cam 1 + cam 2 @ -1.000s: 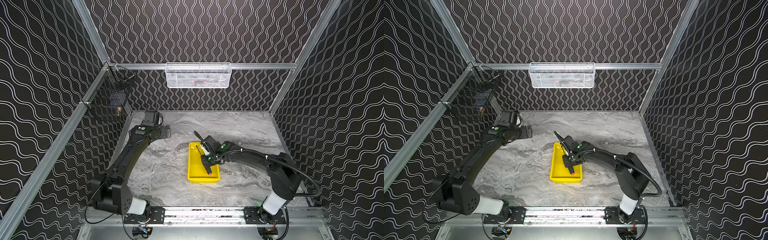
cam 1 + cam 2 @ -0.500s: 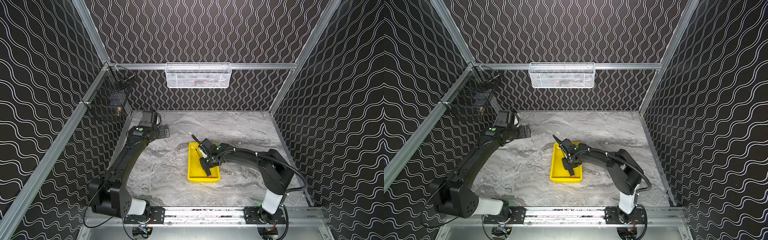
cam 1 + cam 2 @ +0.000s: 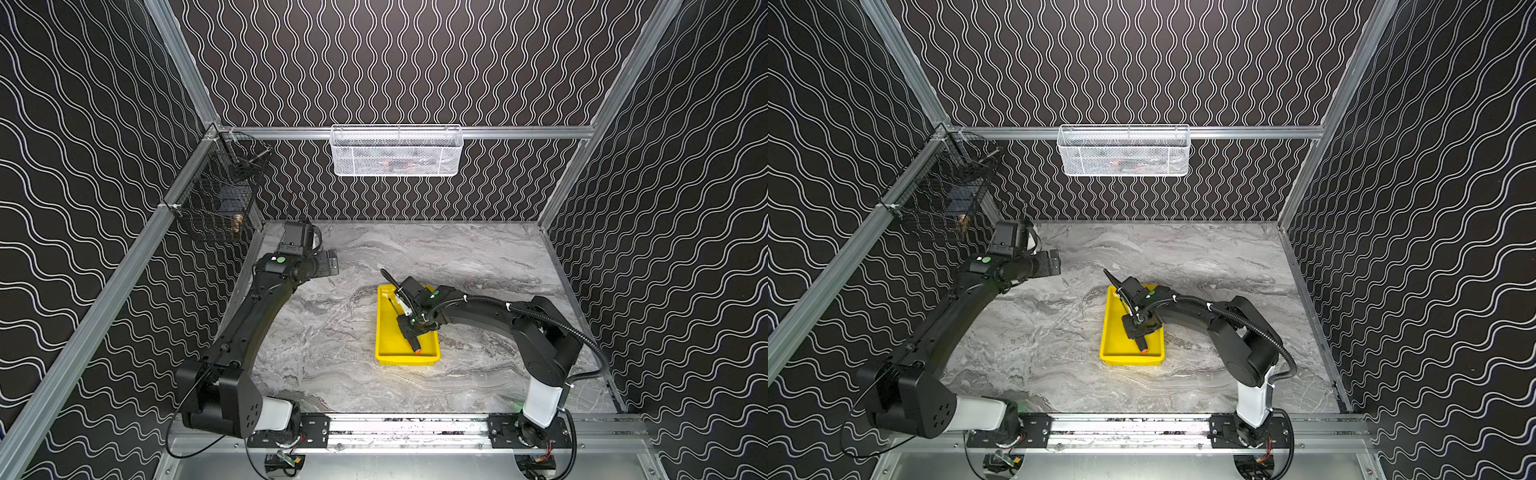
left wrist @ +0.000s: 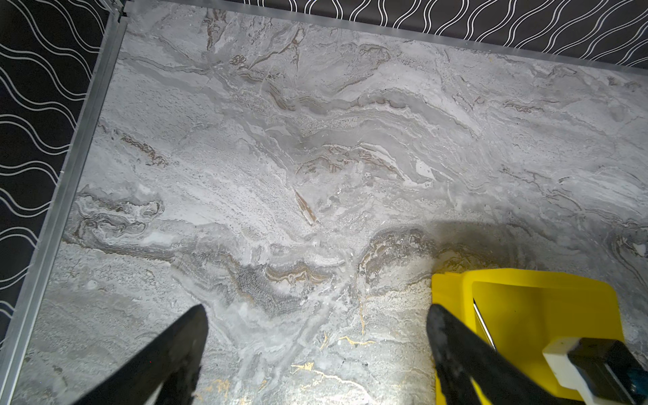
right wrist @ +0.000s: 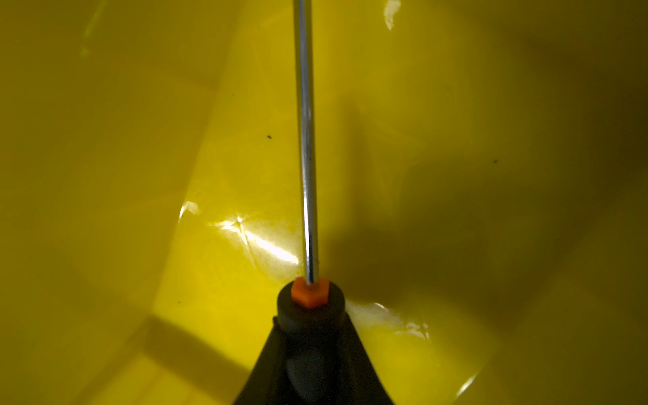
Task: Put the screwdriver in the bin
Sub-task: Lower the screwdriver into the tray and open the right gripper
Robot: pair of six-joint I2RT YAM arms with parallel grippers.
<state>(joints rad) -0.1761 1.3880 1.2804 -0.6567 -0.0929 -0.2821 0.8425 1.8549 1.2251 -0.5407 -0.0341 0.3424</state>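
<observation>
Slim orange-capped screwdriver clamped between right gripper jaws, low inside shallow yellow plastic bin, likely for soft release; left gripper spread, empty.

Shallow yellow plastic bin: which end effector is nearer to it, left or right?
Right. The right end effector is down in the shallow yellow plastic bin, around the slim black-handled screwdriver. The left end effector is apart from it, over the grey marble table.

Stereo pair overhead, wrist views share bin
</observation>
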